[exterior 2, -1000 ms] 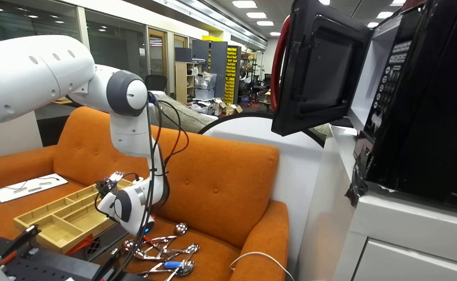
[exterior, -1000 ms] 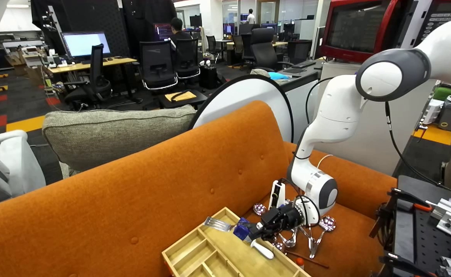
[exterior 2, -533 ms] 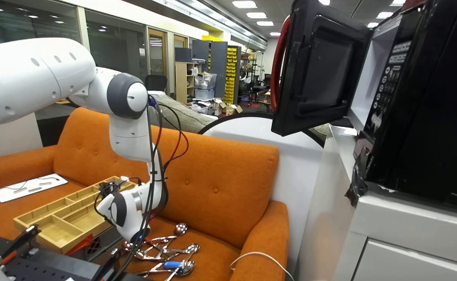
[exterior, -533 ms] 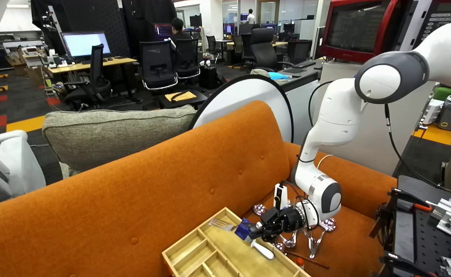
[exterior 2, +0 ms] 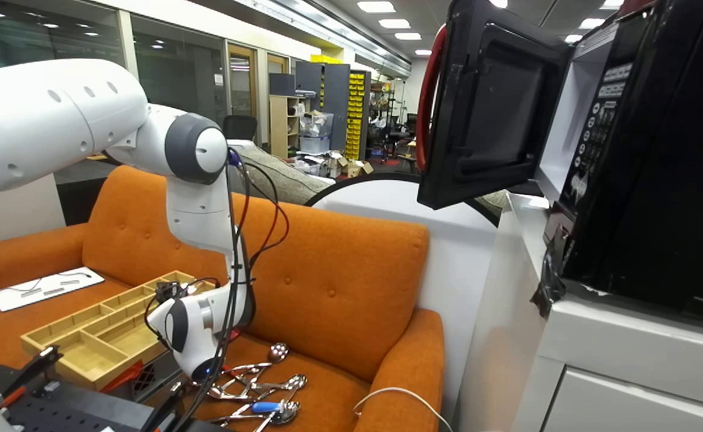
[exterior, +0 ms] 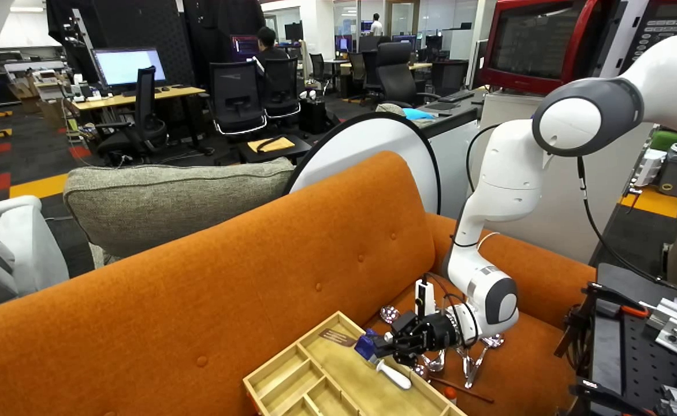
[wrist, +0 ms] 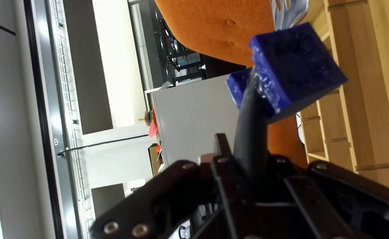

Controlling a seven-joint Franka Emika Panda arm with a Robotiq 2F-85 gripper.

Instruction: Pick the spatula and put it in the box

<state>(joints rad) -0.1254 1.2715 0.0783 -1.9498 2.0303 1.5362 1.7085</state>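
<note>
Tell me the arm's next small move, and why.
I'd likely lower the gripper slightly before opening it: it grips the spatula, whose blade shows over the box in an exterior view, against the sofa in the wrist view, so seems raised.

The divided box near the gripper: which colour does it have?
Pale yellowish, like light wood. The box shows best in an exterior view.

- The spatula (wrist: 289,20) is headed in smooth, glossy metal.
- The box (exterior: 350,372) is made of smooth, pale wood.
- The sofa (exterior: 257,277) is covered in matt orange cloth.
- The utensils (exterior 2: 296,382) are finished in polished metal.
- The cushion (exterior: 171,205) is clad in coarse grey cloth.
- The blue block (wrist: 300,63) is marked by glossy, uneven edges.
</note>
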